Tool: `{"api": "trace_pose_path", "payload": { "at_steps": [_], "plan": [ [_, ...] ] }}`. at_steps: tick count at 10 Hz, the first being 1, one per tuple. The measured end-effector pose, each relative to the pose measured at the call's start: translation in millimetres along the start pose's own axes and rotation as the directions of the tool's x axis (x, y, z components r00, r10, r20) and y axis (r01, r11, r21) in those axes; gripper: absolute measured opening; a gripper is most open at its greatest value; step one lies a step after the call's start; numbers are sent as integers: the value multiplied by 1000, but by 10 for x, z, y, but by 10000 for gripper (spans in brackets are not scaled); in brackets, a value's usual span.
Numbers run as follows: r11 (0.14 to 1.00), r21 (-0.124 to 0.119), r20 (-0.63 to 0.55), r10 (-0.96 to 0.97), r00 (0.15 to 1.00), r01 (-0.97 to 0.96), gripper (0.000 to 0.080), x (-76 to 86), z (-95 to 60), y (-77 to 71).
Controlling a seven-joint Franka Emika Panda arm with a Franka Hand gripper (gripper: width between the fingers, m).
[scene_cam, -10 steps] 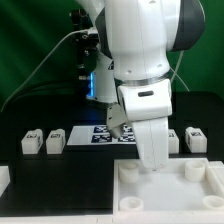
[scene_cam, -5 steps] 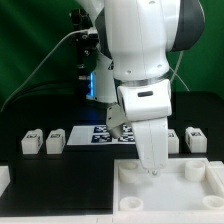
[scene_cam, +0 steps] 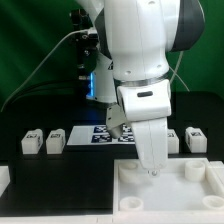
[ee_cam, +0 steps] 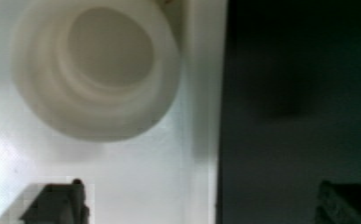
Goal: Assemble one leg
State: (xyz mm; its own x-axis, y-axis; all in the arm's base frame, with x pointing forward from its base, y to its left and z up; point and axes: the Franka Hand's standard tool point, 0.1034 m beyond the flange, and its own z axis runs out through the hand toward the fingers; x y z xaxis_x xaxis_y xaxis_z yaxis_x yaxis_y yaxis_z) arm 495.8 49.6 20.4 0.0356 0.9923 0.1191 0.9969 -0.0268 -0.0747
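Several small white legs with marker tags stand on the black table in the exterior view: two at its left (scene_cam: pixel 31 141) (scene_cam: pixel 56 140) and two at its right (scene_cam: pixel 172 138) (scene_cam: pixel 195 139). My gripper (scene_cam: pixel 152 171) points down over the back rim of the large white tray-like piece (scene_cam: pixel 205 192), apart from all the legs. In the wrist view the gripper (ee_cam: pixel 202 204) is open and empty. Its dark fingertips (ee_cam: pixel 52 203) stand wide apart, one over the white piece and one over the black table. A round recess (ee_cam: pixel 97 65) of the white piece shows close below.
The marker board (scene_cam: pixel 100 133) lies behind my gripper, partly hidden by the arm. A white part (scene_cam: pixel 4 180) shows at the exterior view's left edge. Cables and a stand rise at the back, before a green wall.
The gripper has opened above the white piece's rim since the earliest frame, but held its place. The legs have not moved.
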Motion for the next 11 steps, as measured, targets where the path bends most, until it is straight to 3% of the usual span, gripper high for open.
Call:
{"api": "trace_pose_path", "payload": {
  "at_steps": [3, 4, 5, 6, 8, 11],
  "plan": [
    [983, -8, 0, 183, 983, -183, 649, 220, -139, -119],
    [934, -3, -7, 358, 934, -358, 649, 350, -169, -217],
    [875, 6, -14, 484, 875, -484, 649, 523, -187, -330],
    [786, -1, -37, 618, 785, -619, 649, 689, -189, -357],
    [657, 8, -55, 753, 656, -754, 649, 744, -185, -355],
    [371, 40, -48, 928, 369, -928, 649, 814, -174, -394]
  ]
}}
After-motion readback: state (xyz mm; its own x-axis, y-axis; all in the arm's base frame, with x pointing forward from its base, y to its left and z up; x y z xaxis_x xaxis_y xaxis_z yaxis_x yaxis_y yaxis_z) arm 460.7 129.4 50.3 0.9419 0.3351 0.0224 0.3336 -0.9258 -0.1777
